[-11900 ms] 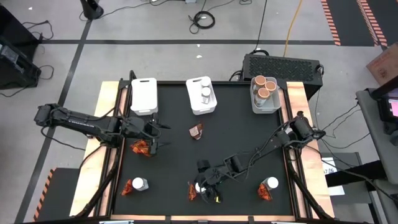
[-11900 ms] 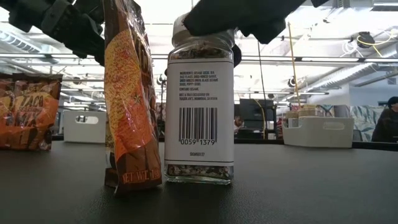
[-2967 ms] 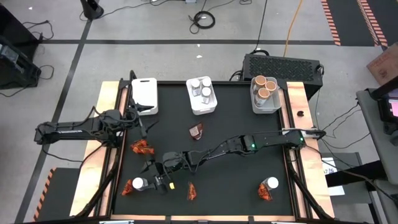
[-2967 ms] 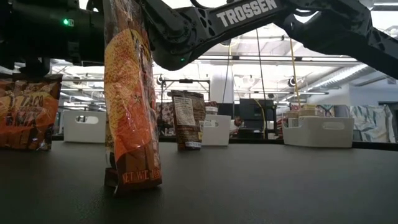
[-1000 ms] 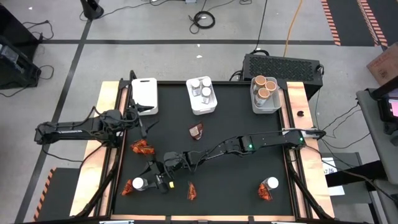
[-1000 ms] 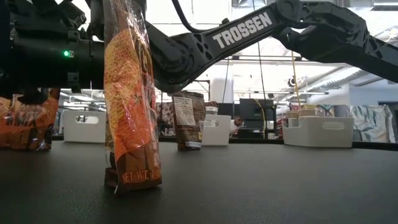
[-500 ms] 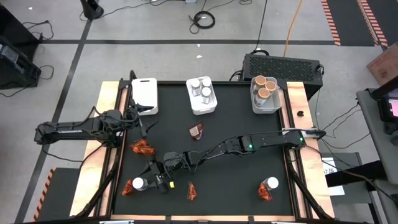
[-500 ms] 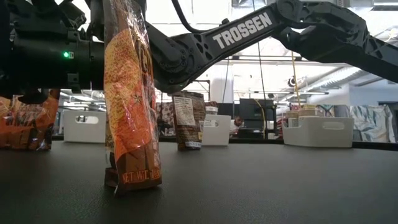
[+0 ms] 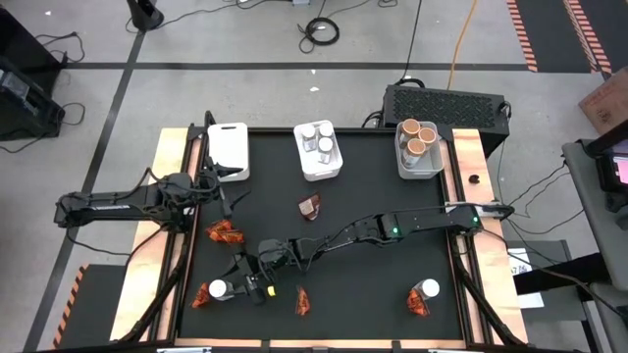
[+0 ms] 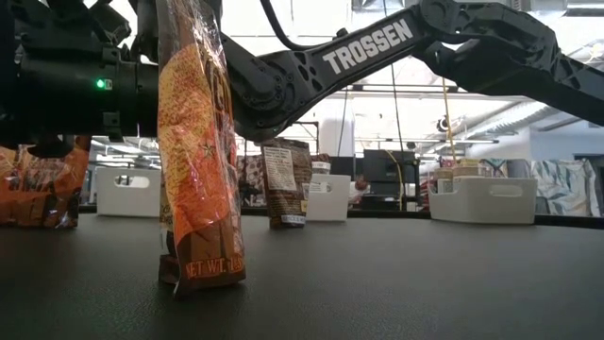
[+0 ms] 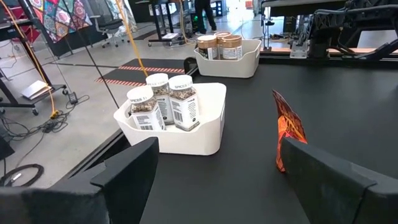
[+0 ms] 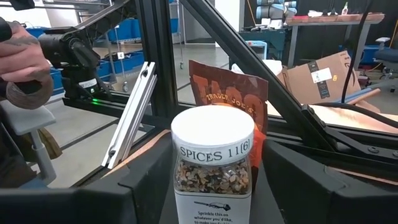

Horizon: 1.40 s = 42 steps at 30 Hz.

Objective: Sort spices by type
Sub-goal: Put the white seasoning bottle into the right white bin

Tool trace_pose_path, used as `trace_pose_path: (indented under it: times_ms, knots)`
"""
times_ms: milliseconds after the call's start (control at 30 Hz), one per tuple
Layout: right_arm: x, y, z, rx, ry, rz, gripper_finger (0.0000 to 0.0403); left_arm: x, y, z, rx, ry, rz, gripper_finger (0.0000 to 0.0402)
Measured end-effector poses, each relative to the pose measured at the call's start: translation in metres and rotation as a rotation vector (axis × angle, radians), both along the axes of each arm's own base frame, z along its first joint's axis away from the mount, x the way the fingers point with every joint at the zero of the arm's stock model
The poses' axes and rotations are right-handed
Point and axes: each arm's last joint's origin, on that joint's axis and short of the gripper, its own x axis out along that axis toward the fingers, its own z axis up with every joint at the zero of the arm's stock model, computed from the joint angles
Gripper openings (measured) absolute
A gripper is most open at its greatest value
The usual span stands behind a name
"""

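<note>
right jaws open around a white-lidded jar (image 12: 212, 160), left jaws open, over black tabletop (image 9: 373, 191); workshop behind

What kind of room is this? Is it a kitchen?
Probably not a kitchen. It looks like a robot lab or workshop: two robot arms work at a black table, cables lie on a floor marked with striped tape, and desks and ceiling lights fill the big room behind.
</note>
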Motion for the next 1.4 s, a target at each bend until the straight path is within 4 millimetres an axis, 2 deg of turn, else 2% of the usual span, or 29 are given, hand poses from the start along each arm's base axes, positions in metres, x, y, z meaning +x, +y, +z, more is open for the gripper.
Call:
trace_pose_path:
  times_ms: [633,767,900,1100,1300,1400]
  knots:
    - [0.001,-0.005,0.003,-0.018,-0.019,-0.004,0.0158,-0.001,0.0,-0.004,-0.003,0.043,0.005,0.0338]
    - [0.001,-0.007,0.011,-0.025,0.005,0.033,0.0148,-0.001,0.0,-0.004,-0.003,0.043,0.005,0.0338]
    - [0.0,-0.014,0.027,-0.029,0.04,0.087,0.014,-0.001,0.0,-0.004,-0.003,0.043,0.005,0.0338]
    - [-0.003,-0.023,0.05,-0.083,0.136,0.075,0.0139,-0.001,0.0,-0.004,-0.004,0.043,0.004,0.0338]
    - [-0.01,-0.022,0.074,-0.139,0.16,0.078,0.0139,-0.001,0.0,-0.004,-0.004,0.043,0.003,0.0338]
    - [-0.01,-0.018,0.076,-0.149,0.136,0.085,0.0139,-0.001,0.0,-0.004,-0.005,0.04,-0.001,0.0338]
